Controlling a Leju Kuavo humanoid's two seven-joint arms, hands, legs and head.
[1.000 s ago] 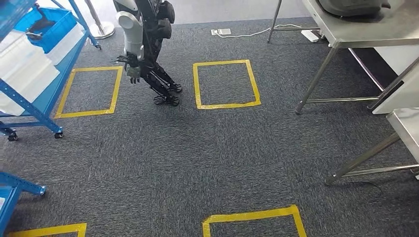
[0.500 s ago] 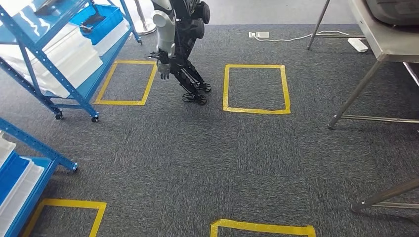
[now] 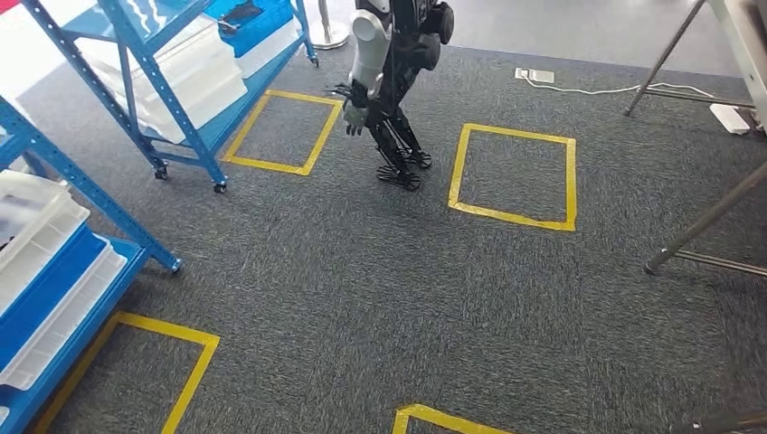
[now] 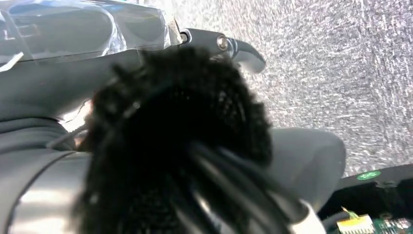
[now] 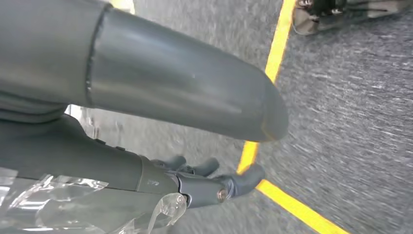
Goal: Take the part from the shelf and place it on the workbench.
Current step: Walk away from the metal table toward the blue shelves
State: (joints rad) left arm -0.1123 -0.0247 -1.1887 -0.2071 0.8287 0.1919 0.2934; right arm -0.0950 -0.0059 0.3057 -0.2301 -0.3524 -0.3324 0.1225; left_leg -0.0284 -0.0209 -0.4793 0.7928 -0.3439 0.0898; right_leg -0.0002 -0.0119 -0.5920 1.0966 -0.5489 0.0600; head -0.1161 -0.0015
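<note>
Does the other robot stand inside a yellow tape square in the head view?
No, the other robot stands on bare carpet between two yellow tape squares.

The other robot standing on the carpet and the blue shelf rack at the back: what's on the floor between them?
In the head view, a yellow tape square on the grey carpet lies between the other robot and the blue shelf rack; nothing stands inside it.

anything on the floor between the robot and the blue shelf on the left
Nothing visible blocks the way. Open grey carpet with yellow tape squares lies before the near blue shelf. The other robot stands farther off, beside the far shelf.
</note>
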